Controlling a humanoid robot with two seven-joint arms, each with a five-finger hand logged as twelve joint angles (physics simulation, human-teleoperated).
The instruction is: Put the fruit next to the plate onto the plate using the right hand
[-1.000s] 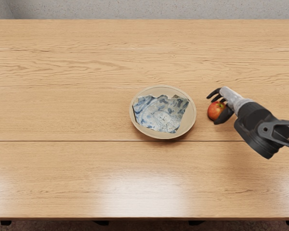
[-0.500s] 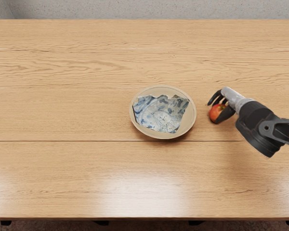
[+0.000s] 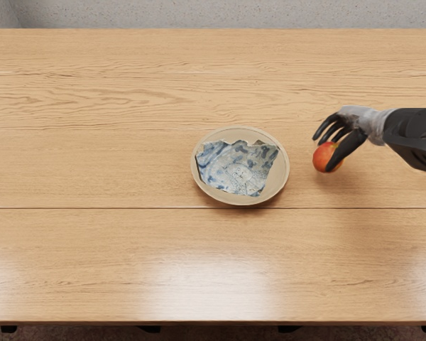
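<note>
A small red-orange fruit (image 3: 322, 158) is just right of the plate (image 3: 280, 177), a tan-rimmed dish with a blue and white pattern near the table's middle. My right hand (image 3: 331, 144) comes in from the right edge and is curled over the fruit: dark fingers (image 3: 325, 129) arch above it and one finger crosses its right side. The fruit seems slightly lifted, with a faint shadow beneath it. A narrow strip of table separates fruit and plate rim. The left arm does not show.
The wooden table (image 3: 128, 234) stretches wide on all sides of the plate. Its far edge meets a grey wall at the top, and its front edge runs along the bottom.
The right forearm has swung up and back toward the right edge. The hand has closed around the fruit, which shifted slightly up and to the right.
</note>
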